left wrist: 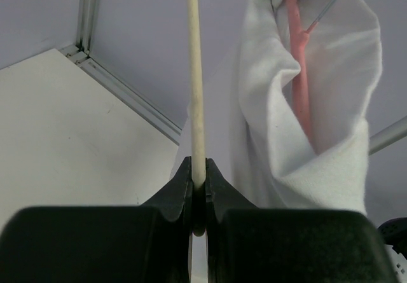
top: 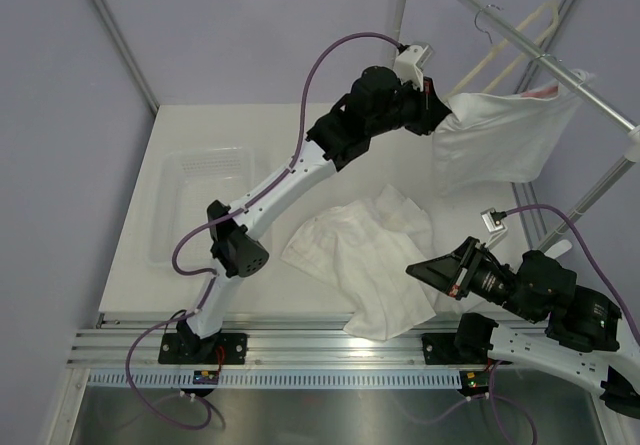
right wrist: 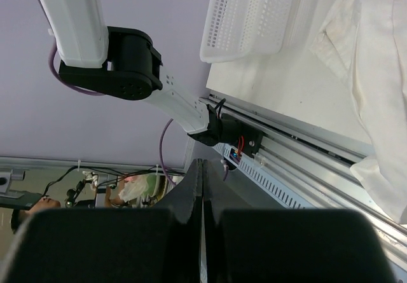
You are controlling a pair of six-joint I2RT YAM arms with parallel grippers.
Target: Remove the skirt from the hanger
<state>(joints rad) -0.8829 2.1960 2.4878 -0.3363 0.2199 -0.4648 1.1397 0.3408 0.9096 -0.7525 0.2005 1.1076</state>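
Your left end effector (left wrist: 198,191) is clenched on a thin pale rod beside the skirt (top: 500,140), which hangs on the pink hanger (left wrist: 299,73) at upper right. Draw it leftward steadily so the hanger doesn't swing. Your right end effector (top: 420,268) sits clenched, empty.

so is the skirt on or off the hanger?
On. The skirt hangs draped over the pink hanger; the left gripper pinches a thin pale rod beside it.

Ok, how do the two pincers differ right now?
The left pincer is high up beside the hanging skirt; the right pincer is low by the crumpled white cloth. The left clamps a thin pale rod; the right holds nothing. Both are shut.
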